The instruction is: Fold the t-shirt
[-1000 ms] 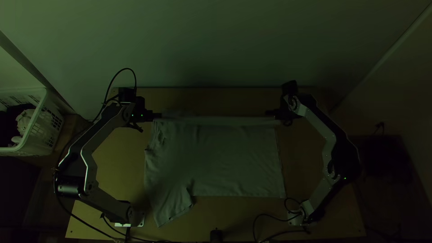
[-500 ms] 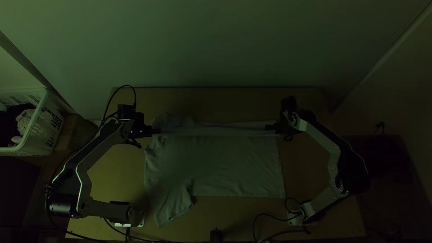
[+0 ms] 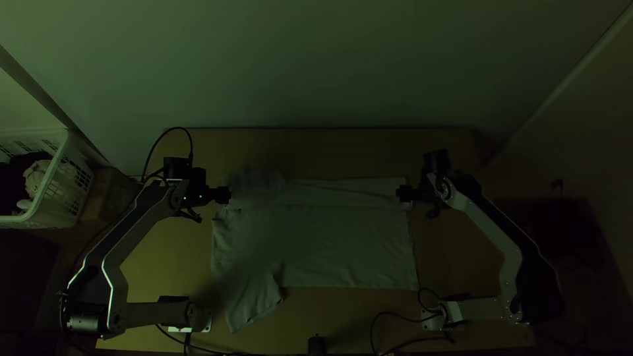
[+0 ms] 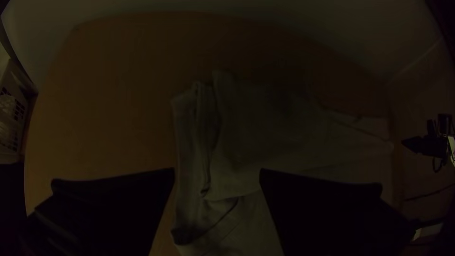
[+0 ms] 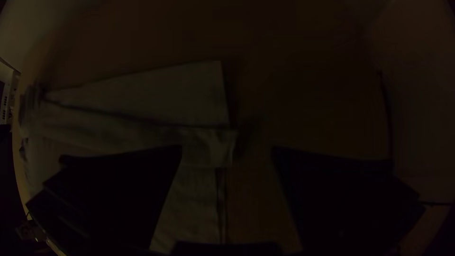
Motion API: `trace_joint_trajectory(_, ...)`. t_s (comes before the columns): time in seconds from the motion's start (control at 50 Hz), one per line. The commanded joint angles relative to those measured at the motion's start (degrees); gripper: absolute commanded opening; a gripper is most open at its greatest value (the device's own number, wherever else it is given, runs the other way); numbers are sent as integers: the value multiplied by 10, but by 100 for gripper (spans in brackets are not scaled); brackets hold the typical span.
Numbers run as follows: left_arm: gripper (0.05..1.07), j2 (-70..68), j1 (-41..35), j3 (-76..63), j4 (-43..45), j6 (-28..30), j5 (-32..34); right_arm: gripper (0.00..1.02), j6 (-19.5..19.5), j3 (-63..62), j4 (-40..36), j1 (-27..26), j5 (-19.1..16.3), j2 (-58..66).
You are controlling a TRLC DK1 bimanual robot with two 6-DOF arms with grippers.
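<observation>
The grey t-shirt lies on the table with its far part turned over in a long strip, and one sleeve sticks out toward the near left. At the strip's left end is my left gripper; my right gripper is by its right end. In the left wrist view my left gripper stands open over the cloth, its layers bunched near the edge. The right wrist view has my right gripper open above the folded corner, nothing between its fingers.
A white basket holding cloths stands beyond the table's left edge. Bare wood runs along the far side. Cables lie near the front edge, by a small dark object.
Both grippers have come toward the near side, laying the raised far edge over as a strip. Both let go of it; the right one has also shifted slightly right.
</observation>
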Motion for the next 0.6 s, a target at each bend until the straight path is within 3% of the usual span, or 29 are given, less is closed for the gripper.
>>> trace_joint_trajectory(0.0, 102, -47, 7, -16, -17, 14, 15, 99, 15, -27, -8, 14, 4, -60)
trace_joint_trajectory(0.14, 102, -99, 2, -22, -58, 36, 15, 99, 45, -57, -12, 20, 3, -148)
trace_joint_trajectory(0.26, 102, -142, -10, -31, -108, 44, 15, 99, 47, -83, -11, 36, 2, -221)
trace_joint_trajectory(0.58, 102, -268, -51, -60, -246, 55, 14, 99, 86, -128, -63, 74, 1, -307)
